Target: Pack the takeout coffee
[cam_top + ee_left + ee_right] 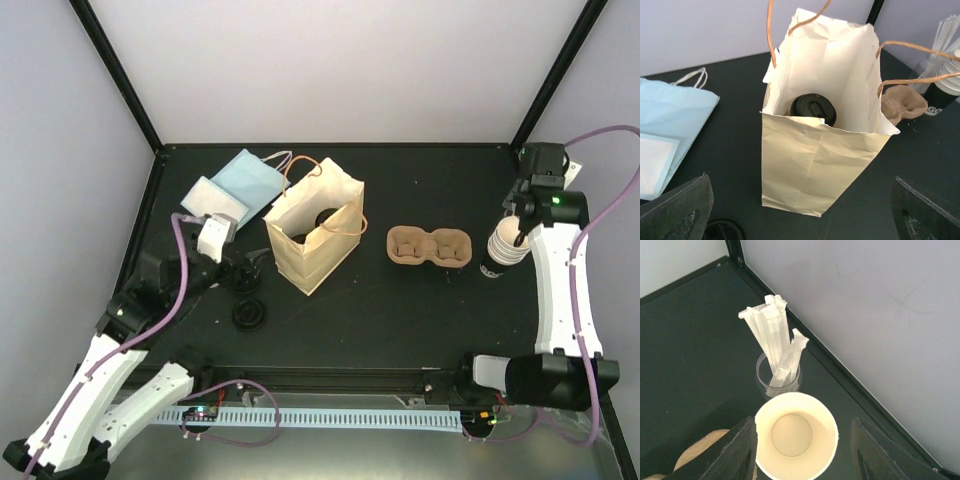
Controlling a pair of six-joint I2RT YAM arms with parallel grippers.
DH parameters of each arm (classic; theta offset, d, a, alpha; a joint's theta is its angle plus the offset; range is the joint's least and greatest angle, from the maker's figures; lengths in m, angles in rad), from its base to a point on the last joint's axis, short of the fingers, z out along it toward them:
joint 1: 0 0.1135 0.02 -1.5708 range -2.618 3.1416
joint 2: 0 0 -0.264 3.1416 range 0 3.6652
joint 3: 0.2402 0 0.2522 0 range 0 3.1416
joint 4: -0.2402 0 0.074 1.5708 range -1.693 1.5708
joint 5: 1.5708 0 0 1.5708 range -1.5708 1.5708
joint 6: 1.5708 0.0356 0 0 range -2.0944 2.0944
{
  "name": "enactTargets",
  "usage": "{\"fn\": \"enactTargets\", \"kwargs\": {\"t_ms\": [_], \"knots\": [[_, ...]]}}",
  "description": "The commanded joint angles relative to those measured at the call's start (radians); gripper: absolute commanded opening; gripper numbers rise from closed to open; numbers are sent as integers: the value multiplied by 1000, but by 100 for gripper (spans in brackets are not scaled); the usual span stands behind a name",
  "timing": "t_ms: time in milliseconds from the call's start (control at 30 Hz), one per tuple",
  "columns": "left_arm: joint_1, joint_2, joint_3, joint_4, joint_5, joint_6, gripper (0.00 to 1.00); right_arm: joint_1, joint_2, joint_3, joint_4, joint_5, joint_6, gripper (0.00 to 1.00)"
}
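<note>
Inside the paper bag (810, 165), only the black top of the lidded cup (813, 108) shows; the front wall of the bag hides its body. The bag also covers a part of the pulp carrier (904, 102). The stack of cups (944, 92), near the right edge of the counter, is cut off by the picture's side. The loose lid (722, 231) and the left fingers (675, 212) are cut off at the bottom. The right fingers (735, 455) are cut off too. The wall of the cream cup (795, 440) is hidden under its rim, so whether they touch it I cannot tell.
</note>
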Motion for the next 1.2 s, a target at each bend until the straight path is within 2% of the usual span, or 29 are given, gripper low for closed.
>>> {"fn": "enactTargets", "kwargs": {"t_ms": [0,167,333,633,800,967,1167], "knots": [[7,-84,-54,108,-42,-5,99,-22,87,38,1,2,7,54],[4,-118,-126,132,-51,-2,99,-52,186,78,23,-19,17,55],[-5,-141,-164,140,-61,7,99,-106,318,185,-27,-14,42,54],[-10,-145,-167,140,-63,8,99,-119,402,225,-8,7,53,52],[-11,-146,-168,138,-69,7,99,-120,406,209,10,13,50,37],[-10,-147,-168,139,-72,8,99,-120,421,231,9,36,55,35],[-11,-146,-168,139,-72,7,99,-120,452,251,0,6,54,23]]}}
